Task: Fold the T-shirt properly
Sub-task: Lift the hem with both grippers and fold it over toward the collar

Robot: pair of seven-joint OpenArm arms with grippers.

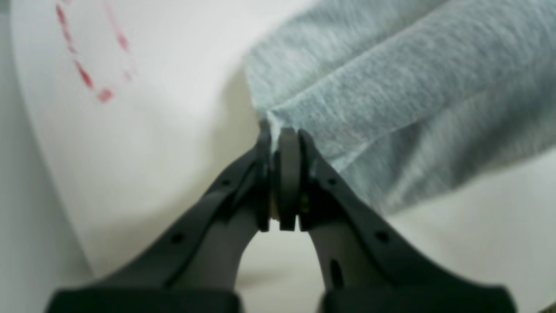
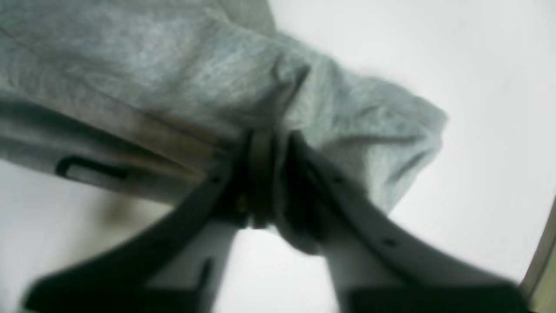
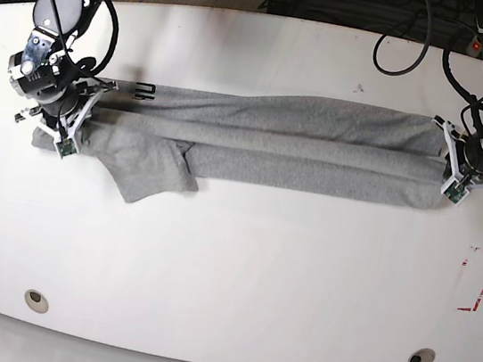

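Note:
The grey T-shirt lies stretched out as a long folded band across the white table, with one sleeve sticking out toward the front at the left end. My left gripper is at the band's right end, and its wrist view shows it shut on a corner of the T-shirt. My right gripper is at the left end. There the cloth bunches at its tips, held between jaws that stand a sliver apart. Small black letters show near that edge.
A red dashed rectangle is marked on the table at the front right, also seen from the left wrist. Two round holes sit near the curved front edge. Cables and clutter lie beyond the far edge.

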